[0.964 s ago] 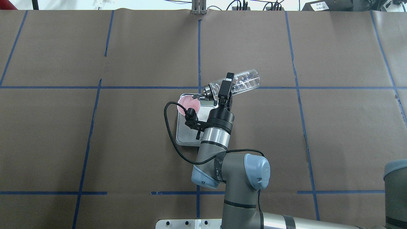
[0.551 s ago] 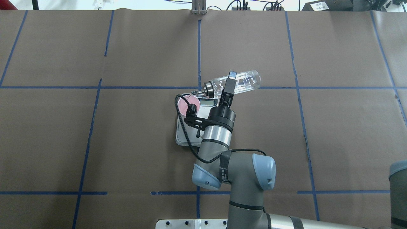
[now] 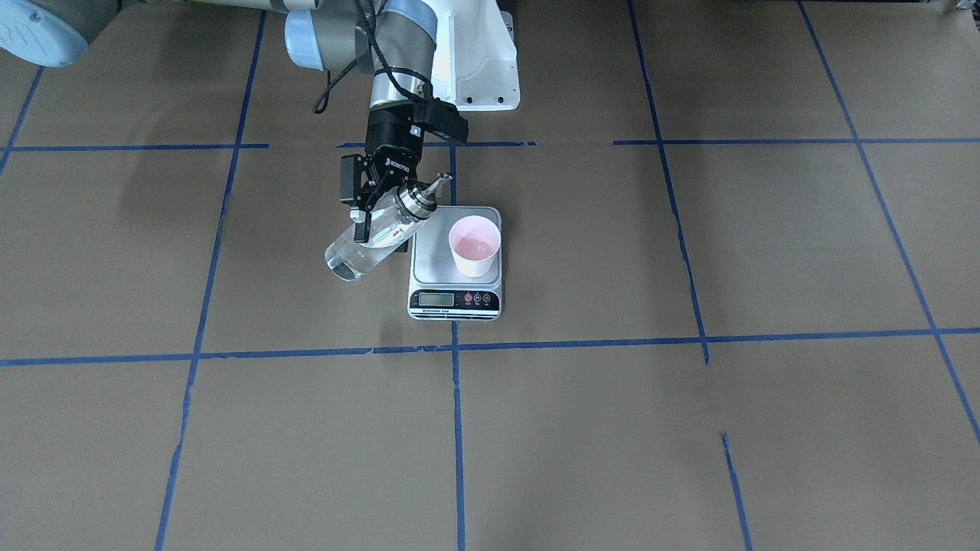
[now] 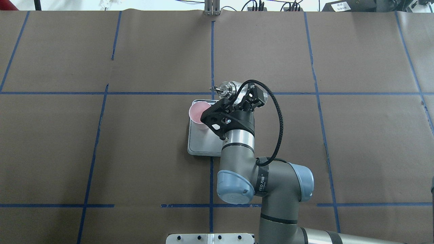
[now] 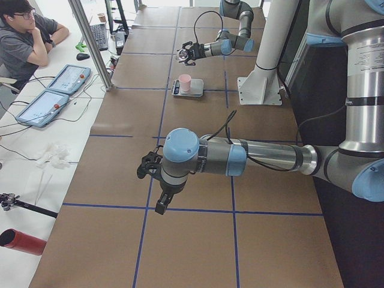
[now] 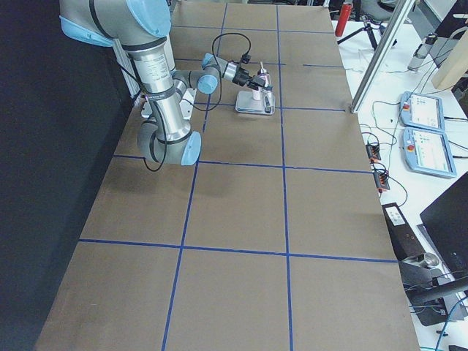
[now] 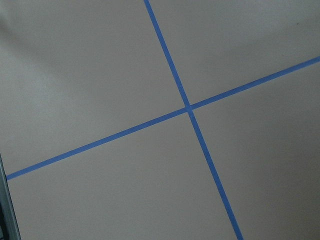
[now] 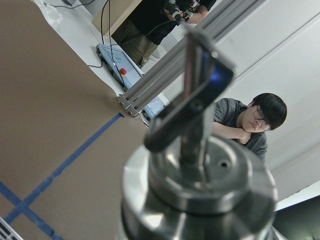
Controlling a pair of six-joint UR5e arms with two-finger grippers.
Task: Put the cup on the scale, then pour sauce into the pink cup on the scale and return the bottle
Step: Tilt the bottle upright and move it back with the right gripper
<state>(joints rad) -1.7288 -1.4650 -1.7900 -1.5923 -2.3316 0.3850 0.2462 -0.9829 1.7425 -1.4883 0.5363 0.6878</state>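
The pink cup [image 3: 475, 245] stands upright on the right half of the scale [image 3: 457, 268], with a little clear liquid shining inside. My right gripper [image 3: 380, 229] is shut on the clear glass bottle [image 3: 352, 256], held in the air beside the scale and tilted, its silver pourer cap [image 3: 419, 197] up and clear of the cup. From overhead the cap [image 4: 226, 88] sits beyond the cup [image 4: 198, 113]. The right wrist view is filled by the cap [image 8: 200, 170]. My left gripper [image 5: 147, 171] hovers over bare table far from the scale; I cannot tell whether it is open or shut.
Brown paper with blue tape lines [image 7: 189, 107] covers the table. An operator [image 5: 24, 36] sits past the far edge beside two tablets [image 5: 57, 93]. A red cylinder [image 5: 21, 241] lies off the table. The robot base [image 3: 478, 69] is behind the scale.
The right wrist has rotated and drawn back to the right. The bottle has swung up from its pouring tilt, and its spout has left the cup's rim.
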